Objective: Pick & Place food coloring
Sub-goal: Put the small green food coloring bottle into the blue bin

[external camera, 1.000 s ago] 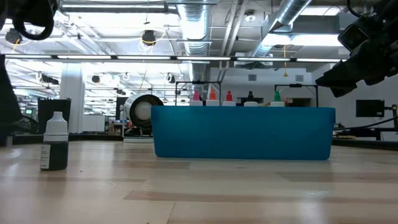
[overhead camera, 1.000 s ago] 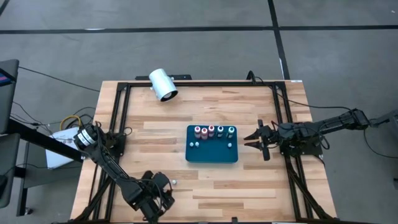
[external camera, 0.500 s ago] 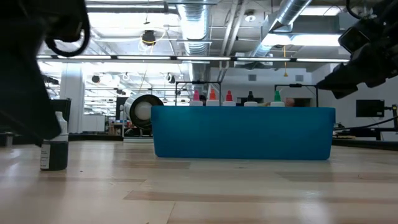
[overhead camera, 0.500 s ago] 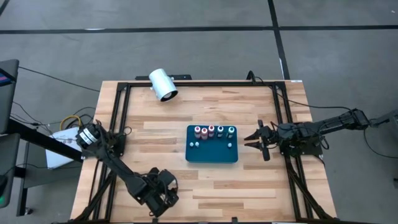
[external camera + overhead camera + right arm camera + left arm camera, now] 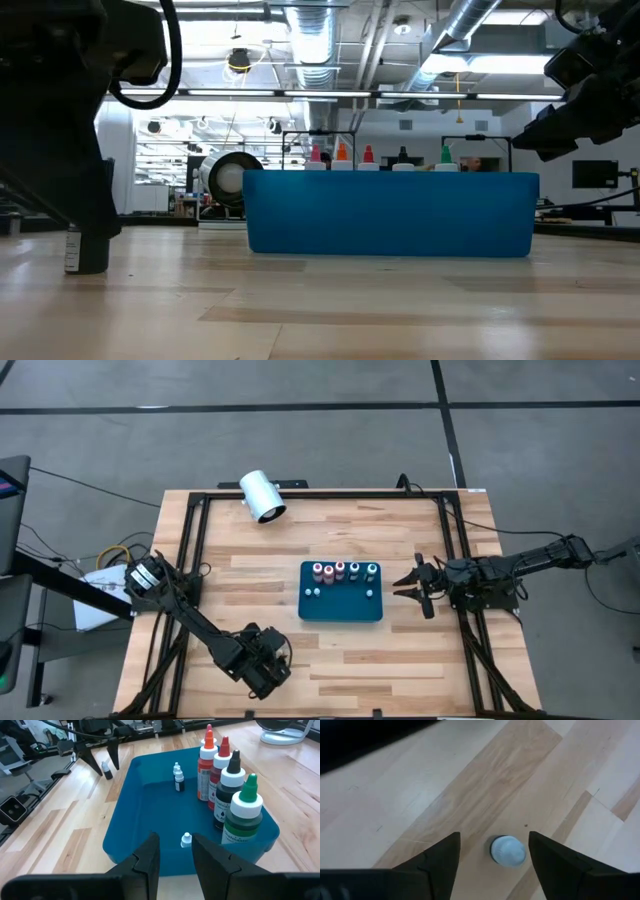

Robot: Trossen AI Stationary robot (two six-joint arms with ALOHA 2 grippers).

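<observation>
The left gripper (image 5: 270,660) is hanging low over the tabletop (image 5: 330,650), at about 7 o'clock from the blue tray (image 5: 341,610) in the high view. Its fingers (image 5: 437,860) are standing wide apart and are holding nothing. A small food coloring bottle (image 5: 508,851) is standing upright on the bare wood straight under this gripper. In the left wrist view its white cap is showing between the two fingers, nearer to one of them and not touching either. In the low view the same bottle (image 5: 85,250) is looking dark and is half hidden behind the left arm.

The right gripper (image 5: 412,585) is waiting at 3 o'clock from the tray, just beside its edge, with the fingers (image 5: 145,857) partly open and empty.

Inside the tray, a row of taller dropper bottles (image 5: 227,780) is standing along the far side. Three more small bottles are also resting in the tray: one upright with a dark body (image 5: 178,777), another right beside it, and one very small white one (image 5: 186,840) near the right gripper.

The white cylinder (image 5: 262,496) is lying at 11 o'clock from the tray, well apart from it.
</observation>
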